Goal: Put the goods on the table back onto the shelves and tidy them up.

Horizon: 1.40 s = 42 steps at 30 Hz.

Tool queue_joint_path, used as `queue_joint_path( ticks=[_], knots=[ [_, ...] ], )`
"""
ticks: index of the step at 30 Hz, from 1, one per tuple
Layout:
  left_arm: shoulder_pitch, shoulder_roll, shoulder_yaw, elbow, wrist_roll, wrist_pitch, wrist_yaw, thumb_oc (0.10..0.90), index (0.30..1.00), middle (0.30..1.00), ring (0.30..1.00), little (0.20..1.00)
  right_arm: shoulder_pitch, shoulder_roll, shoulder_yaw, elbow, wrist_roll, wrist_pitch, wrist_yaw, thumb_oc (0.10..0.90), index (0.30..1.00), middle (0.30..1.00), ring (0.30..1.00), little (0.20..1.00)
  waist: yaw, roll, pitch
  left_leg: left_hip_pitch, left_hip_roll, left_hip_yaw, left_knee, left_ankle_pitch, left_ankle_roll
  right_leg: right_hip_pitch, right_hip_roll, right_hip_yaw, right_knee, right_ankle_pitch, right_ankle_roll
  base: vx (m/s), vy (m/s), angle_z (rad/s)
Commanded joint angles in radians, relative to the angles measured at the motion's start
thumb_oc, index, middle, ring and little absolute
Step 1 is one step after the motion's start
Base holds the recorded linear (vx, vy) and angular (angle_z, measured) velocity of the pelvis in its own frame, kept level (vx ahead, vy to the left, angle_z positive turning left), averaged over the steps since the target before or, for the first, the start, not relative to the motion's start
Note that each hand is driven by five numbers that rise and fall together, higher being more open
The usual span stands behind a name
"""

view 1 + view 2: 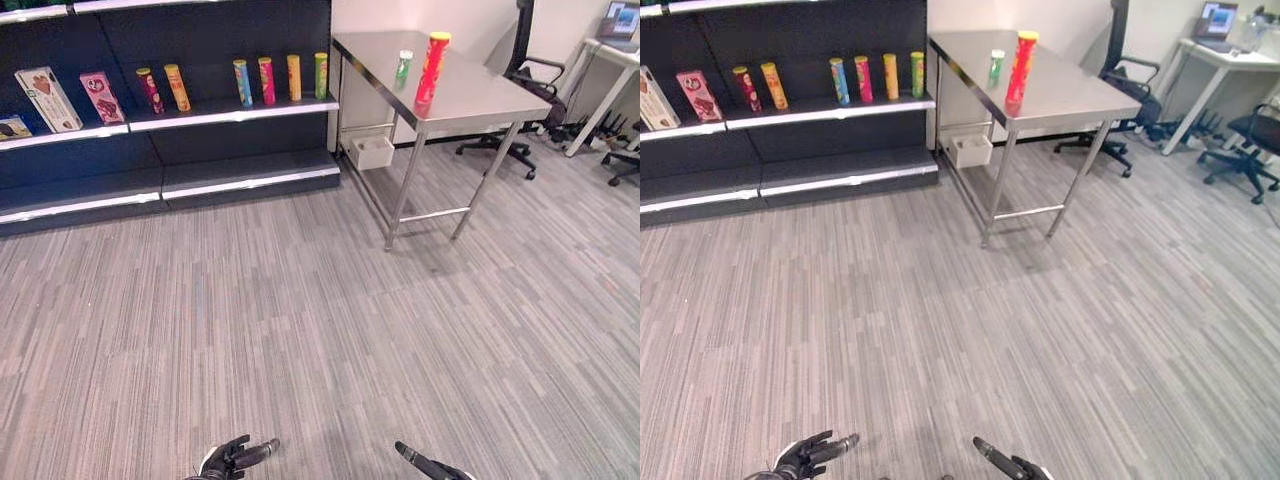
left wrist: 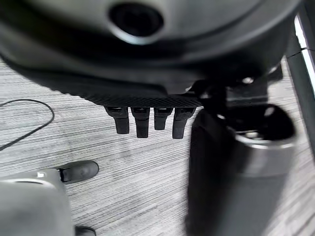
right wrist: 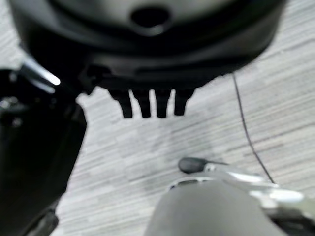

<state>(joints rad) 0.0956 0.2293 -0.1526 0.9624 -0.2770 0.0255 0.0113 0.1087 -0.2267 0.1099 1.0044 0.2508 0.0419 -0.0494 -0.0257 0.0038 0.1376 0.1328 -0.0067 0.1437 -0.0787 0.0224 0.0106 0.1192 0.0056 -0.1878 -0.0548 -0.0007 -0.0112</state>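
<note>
Both hands are down low over the floor with nothing in them. Left hand has its fingers loose and released, grasping nothing. Same deal for the right hand, fingers straight and relaxed. The goods are way out ahead of the fingertips: a tall red can and a small green bottle stand upright just beside each other on the steel table, far past the right fingers. The shelves sit far ahead of the left fingers, with 6 upright tubes on 1 board.
</note>
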Motion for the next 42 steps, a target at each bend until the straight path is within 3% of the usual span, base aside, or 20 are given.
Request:
queue_joint_path(
  ticks=[1, 31, 35, 38, 42],
  knots=[
    [-0.053, 0.019, 0.009, -0.032, -0.013, -0.048, -0.004, 0.8, 0.9, 0.9, 0.9, 0.9, -0.039, -0.061, 0.01, -0.051, 0.015, -0.034, -0.014, 0.8, 0.9, 0.9, 0.9, 0.9, -0.009, -0.02, 0.001, 0.006, 0.077, 0.037, -0.009, -0.01, -0.09, 0.021, -0.064, -0.011, -0.032, -0.016, 0.138, 0.0, 0.0, 0.0],
    [-0.076, 0.035, -0.011, -0.015, 0.033, -0.053, -0.003, 0.8, 0.9, 0.9, 0.9, 0.9, -0.069, -0.098, 0.047, -0.006, -0.024, -0.024, 0.02, 0.8, 0.9, 0.9, 0.9, 0.9, -0.006, -0.022, 0.015, 0.021, 0.073, 0.038, 0.011, -0.027, -0.084, 0.031, -0.064, 0.001, -0.032, -0.023, 0.131, 0.01, -0.008, 0.0],
    [-0.085, 0.042, -0.008, -0.029, 0.009, -0.052, 0.003, 0.8, 0.9, 0.9, 0.9, 0.9, -0.073, -0.103, 0.05, -0.018, -0.016, -0.026, 0.02, 0.8, 0.9, 0.9, 0.9, 0.9, -0.002, -0.038, 0.039, -0.056, 0.081, 0.02, 0.152, -0.063, -0.091, 0.025, -0.064, 0.003, -0.032, -0.027, 0.113, 0.02, -0.09, 0.01],
    [-0.076, 0.047, 0.003, -0.06, -0.014, -0.053, 0.003, 0.8, 0.9, 0.9, 0.9, 0.9, -0.08, -0.108, 0.057, -0.023, -0.016, -0.028, 0.021, 0.8, 0.9, 0.9, 0.9, 0.9, 0.009, -0.045, 0.057, -0.12, 0.093, 0.005, 0.274, -0.05, -0.101, 0.024, -0.05, 0.002, -0.029, -0.037, 0.096, 0.03, -0.103, 0.02],
    [-0.089, 0.058, -0.002, -0.089, -0.033, -0.052, 0.01, 0.8, 0.9, 0.9, 0.9, 0.9, -0.076, -0.121, 0.058, -0.067, -0.006, -0.033, 0.015, 0.8, 0.9, 0.9, 0.9, 0.9, 0.025, -0.062, 0.119, -0.321, 0.119, -0.054, 0.596, 0.094, -0.116, 0.043, -0.027, -0.008, -0.024, -0.052, 0.056, 0.0, -0.161, 0.07]
  ],
)
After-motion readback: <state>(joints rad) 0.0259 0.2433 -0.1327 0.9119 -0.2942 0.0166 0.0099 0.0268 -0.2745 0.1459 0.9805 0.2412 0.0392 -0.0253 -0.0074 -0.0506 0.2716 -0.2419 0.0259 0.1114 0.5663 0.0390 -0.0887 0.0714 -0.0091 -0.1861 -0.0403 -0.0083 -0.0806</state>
